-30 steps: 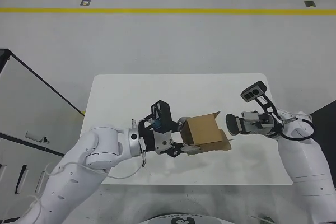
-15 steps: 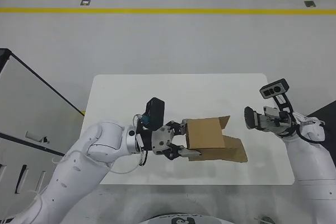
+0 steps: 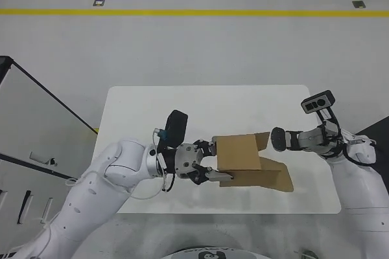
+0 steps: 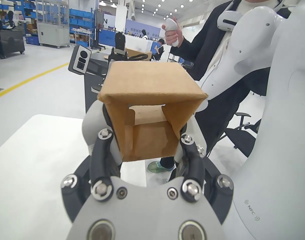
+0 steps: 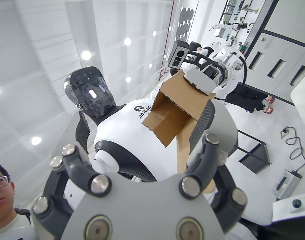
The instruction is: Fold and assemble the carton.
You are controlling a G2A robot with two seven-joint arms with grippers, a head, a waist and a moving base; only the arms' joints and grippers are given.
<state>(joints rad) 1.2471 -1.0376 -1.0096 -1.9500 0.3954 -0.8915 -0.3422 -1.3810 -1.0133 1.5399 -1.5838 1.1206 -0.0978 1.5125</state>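
Though open-ended, carton (image 3: 241, 153) in left claw (image 3: 213, 159).

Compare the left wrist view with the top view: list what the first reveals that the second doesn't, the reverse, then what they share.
Left wrist view: the carton seen end-on as an open tube, with inner flaps folded partly inward at its far end.
Top view: outer flaps spread out past the carton's far end, and the right pincer close by one of them; contact cannot be judged.
Both: the left pincer clamped across the carton's near end, over the table.
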